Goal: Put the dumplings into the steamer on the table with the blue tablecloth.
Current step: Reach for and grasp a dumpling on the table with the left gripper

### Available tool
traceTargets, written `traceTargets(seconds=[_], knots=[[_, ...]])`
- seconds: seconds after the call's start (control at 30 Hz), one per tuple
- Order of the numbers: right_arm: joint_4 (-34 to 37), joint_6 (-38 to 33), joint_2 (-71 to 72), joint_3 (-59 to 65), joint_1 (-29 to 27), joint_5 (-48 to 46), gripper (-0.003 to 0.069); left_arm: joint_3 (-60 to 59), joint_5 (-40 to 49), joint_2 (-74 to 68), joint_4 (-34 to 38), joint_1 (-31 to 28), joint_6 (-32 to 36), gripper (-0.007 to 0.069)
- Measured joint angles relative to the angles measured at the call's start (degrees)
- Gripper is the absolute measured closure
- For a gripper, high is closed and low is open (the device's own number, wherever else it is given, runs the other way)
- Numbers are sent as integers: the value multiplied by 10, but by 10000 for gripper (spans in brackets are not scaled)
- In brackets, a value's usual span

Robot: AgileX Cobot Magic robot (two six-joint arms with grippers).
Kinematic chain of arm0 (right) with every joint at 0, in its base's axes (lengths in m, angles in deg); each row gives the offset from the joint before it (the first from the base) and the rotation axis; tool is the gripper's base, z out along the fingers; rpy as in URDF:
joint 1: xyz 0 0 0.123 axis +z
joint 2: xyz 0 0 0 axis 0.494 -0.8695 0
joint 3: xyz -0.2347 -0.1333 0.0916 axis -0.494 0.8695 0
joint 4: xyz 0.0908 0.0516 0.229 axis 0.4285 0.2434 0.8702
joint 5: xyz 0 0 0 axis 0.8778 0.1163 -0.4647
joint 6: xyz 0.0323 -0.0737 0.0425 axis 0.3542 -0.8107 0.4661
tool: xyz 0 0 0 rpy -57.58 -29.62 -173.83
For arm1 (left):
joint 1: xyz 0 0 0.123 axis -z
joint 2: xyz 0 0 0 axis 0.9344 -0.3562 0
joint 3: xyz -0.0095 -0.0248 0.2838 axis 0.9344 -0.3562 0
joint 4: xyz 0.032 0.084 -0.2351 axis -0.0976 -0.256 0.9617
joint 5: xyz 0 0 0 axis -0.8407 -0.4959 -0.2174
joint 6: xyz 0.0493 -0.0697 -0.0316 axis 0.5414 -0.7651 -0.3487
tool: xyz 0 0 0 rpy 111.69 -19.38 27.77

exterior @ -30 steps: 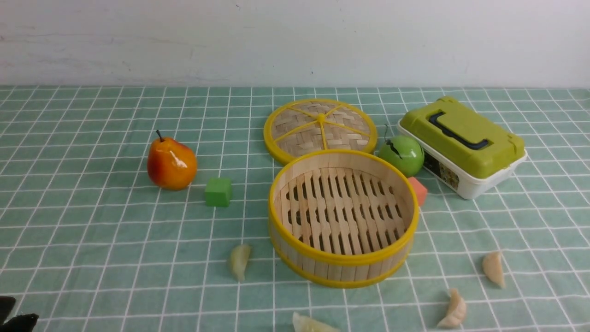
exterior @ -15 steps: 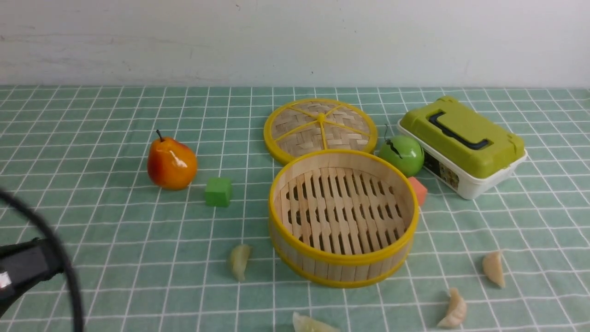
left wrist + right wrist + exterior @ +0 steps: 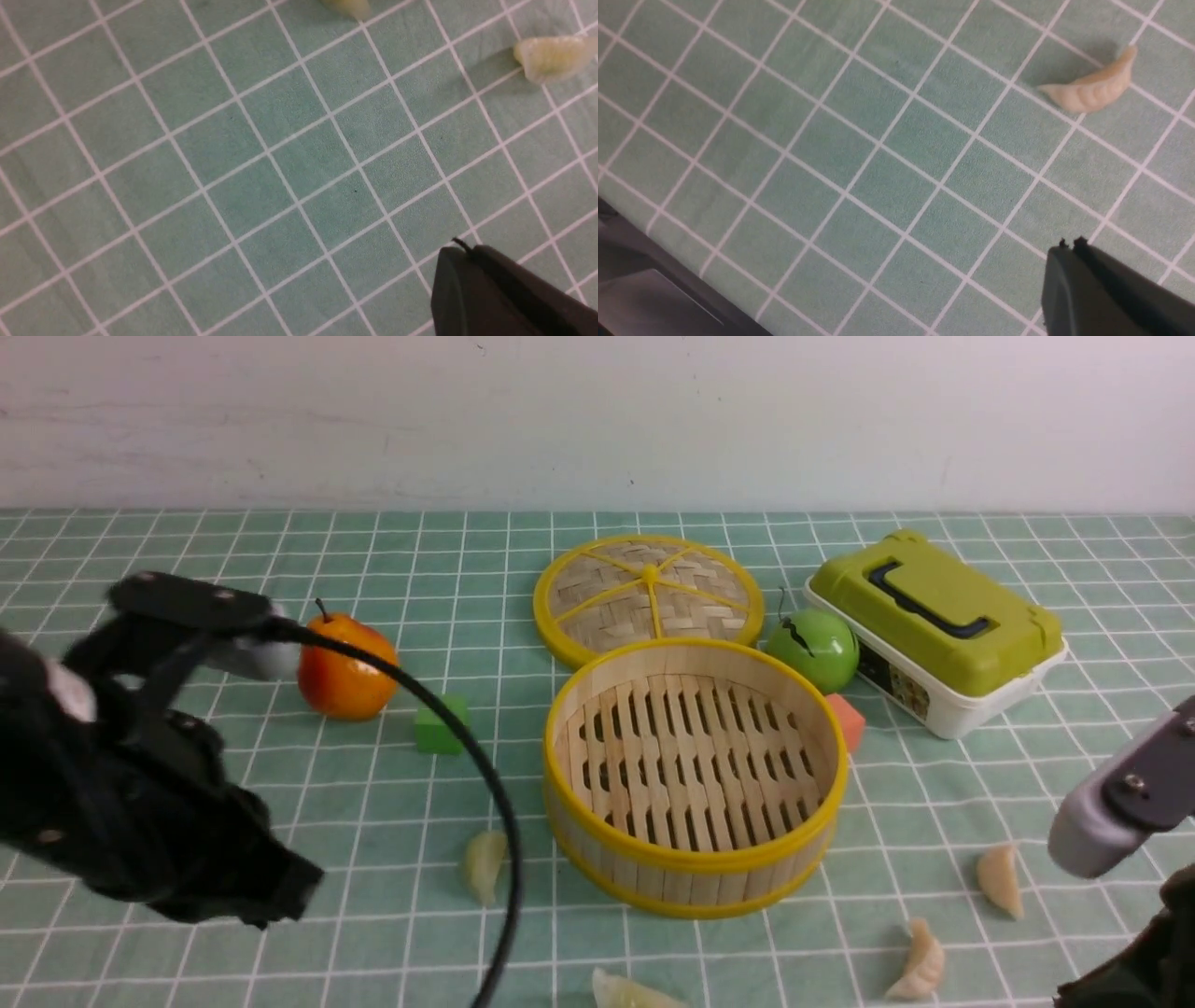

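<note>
I can read no writing anywhere. The green-lidded box (image 3: 934, 616), behind and to the right of the steamer (image 3: 691, 887), has a small printed label on its white side, but it is too small to make out.

Several things show only in part. A salmon cube (image 3: 850, 721) peeks out from behind the steamer's right wall, with a green apple (image 3: 814, 649) just behind it. Left of the steamer, my left arm (image 3: 140, 784) covers one edge of the pear (image 3: 350, 667), and its black cable (image 3: 471, 765) crosses the green cube (image 3: 431, 733). The woven lid (image 3: 649, 588) lies flat just behind the steamer, whose rim hides its near edge.

All four dumplings lie on the blue tablecloth (image 3: 280, 569), outside the steamer. One dumpling (image 3: 485, 863) is just left of its front wall. A second (image 3: 625, 992) is in front of it, cut off by the frame. A third (image 3: 920, 961) and a fourth (image 3: 999, 879) are to its front right.

My left arm is large and blurred, slanting down toward the cloth left of the steamer. Of my right arm (image 3: 1116, 807), only a grey joint and part of the black gripper show, front right of the steamer.

In the wrist views, my left pincer (image 3: 460, 254) has its fingers pressed together on nothing, over bare cloth. My right pincer (image 3: 1070, 249) is likewise together and empty, well apart from the nearest dumpling (image 3: 1092, 88).
</note>
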Motion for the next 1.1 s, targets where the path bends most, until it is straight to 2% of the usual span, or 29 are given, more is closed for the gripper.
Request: traceTargets(seconds=[0.13,0.2,0.3,0.5,0.6,0.67,0.73,0.83,0.97,1.0,1.1], knots=[[-5,0,0,0,3,1,676,36,-17,-73,-21,24,-46,638],[-6,0,0,0,4,1,674,75,-34,-137,-39,30,-65,597],[-9,0,0,0,4,1,674,106,-47,-201,-58,31,-74,498],[-14,0,0,0,4,2,674,156,-90,-321,-66,31,-79,188],[-15,0,0,0,4,2,673,174,-123,-358,-66,31,-89,99],[-16,0,0,1,4,2,673,183,-138,-381,-66,31,-105,77],[-21,0,0,4,4,2,671,190,-147,-398,-66,31,-120,75],[-31,0,0,14,4,2,670,192,-153,-419,-66,31,-135,111],[-36,0,0,25,4,7,666,193,-153,-429,-69,31,-152,274],[-38,0,0,25,4,10,665,194,-150,-429,-72,31,-156,343],[-38,0,0,25,4,19,662,210,-123,-429,-71,31,-160,386]])
